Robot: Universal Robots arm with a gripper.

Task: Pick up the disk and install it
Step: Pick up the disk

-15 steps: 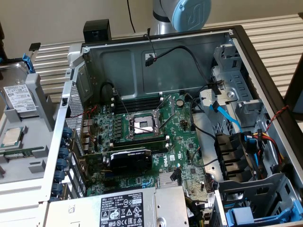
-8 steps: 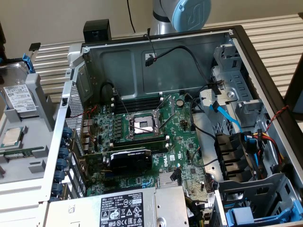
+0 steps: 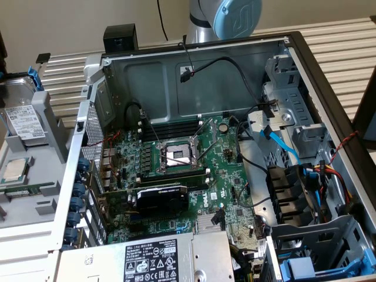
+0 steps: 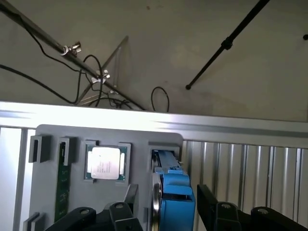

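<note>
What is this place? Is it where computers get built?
Probably a robot lab's workbench for assembling computers: an open computer case shows its motherboard, a grey tray beside it holds the disk and a processor chip, and a robot arm stands behind.

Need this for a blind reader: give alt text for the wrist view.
An open claw straddles the disk, which stands on edge in a grey holder. A processor chip lies in a pocket beside it.
</note>
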